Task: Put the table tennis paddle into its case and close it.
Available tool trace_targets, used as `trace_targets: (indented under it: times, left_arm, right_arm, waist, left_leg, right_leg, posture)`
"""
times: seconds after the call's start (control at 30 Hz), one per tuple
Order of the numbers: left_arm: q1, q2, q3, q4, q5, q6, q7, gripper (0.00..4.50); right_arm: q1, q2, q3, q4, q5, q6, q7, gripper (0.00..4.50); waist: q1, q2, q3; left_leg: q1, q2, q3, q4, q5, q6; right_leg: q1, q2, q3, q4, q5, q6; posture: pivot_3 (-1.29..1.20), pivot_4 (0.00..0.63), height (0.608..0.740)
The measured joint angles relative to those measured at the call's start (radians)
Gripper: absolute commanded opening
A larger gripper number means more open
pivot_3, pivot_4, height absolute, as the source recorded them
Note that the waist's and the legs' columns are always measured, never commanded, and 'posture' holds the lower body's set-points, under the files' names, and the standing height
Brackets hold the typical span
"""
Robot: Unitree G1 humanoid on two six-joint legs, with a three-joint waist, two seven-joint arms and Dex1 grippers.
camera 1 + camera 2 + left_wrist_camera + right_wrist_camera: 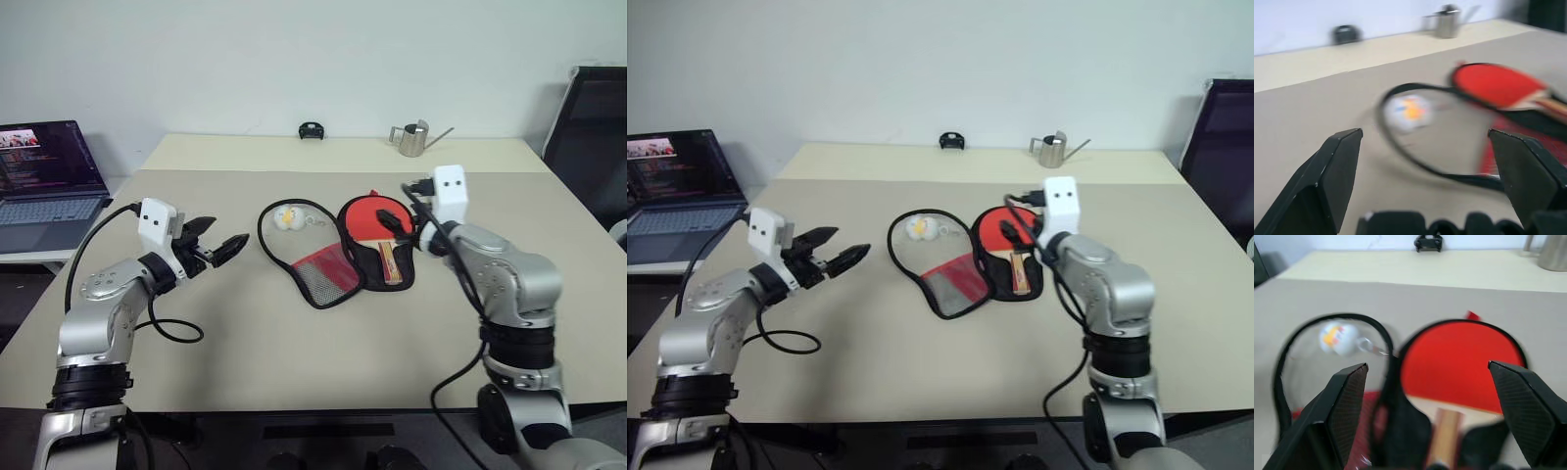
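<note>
The paddle (375,223) is lying flat near the middle of the tabletop (245,352), red face up, resting on the open black half of the case (338,257), with its wooden handle pointing toward the robot. The case is lying unzipped and spread apart: the half under the paddle is sitting on the right, while the other half is opening out to the left, its black edging looping round a bare patch of tabletop and its red mesh pocket (326,271) showing nearer the robot. A small round white-and-yellow charm (286,217) is lying inside that loop, a little way off from the paddle's left edge.

The left claw (217,240) is hovering above the tabletop to the left of the case, well apart from it, pointing toward it with its two black fingers (1327,186) spread wide and holding nothing. The right claw (394,220) is hanging over the paddle, its fingers (1344,406) also standing wide apart with nothing between them; in the right wrist view the red face and the handle are showing in the gap.

At the far edge of the tabletop a small metal watering can (411,138) and a little black object (312,130) are standing. An open laptop (47,181) is sitting on a separate surface to the left, and a dark chair (593,137) is standing at the right.
</note>
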Motion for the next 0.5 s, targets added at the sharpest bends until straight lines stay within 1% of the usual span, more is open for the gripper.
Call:
trace_targets:
  times: [0.2,0.33,0.5]
  left_arm:
    - [-0.076,-0.017,-0.011,0.190,0.116,-0.085,0.120,4.50]
    - [-0.136,-0.035,-0.021,0.358,0.155,-0.099,0.143,4.50]
    - [-0.227,-0.048,-0.043,0.533,0.182,-0.141,0.123,4.50]
  right_arm:
    - [0.072,-0.161,0.018,-0.013,0.021,-0.120,0.193,4.30]
    - [0.120,-0.282,-0.007,-0.045,0.135,-0.139,0.392,4.30]
    - [0.121,-0.395,-0.044,-0.098,0.266,-0.132,0.550,4.30]
  waist:
    - [-0.006,0.000,0.000]
    - [-0.001,0.000,0.000]
    - [0.000,-0.001,0.000]
  left_leg:
    - [0.000,0.000,0.000,0.000,0.000,0.000]
    - [-0.001,0.000,0.000,0.000,0.000,0.000]
    - [0.000,0.000,-0.001,0.001,0.000,0.000]
  right_leg:
    - [0.000,0.000,0.000,0.000,0.000,0.000]
    - [0.000,0.000,0.000,0.000,0.000,0.000]
    - [0.001,0.000,-0.001,0.000,0.000,0.000]
  posture:
    - [0.00,0.150,0.740]
    - [0.00,0.150,0.740]
    - [0.00,0.150,0.740]
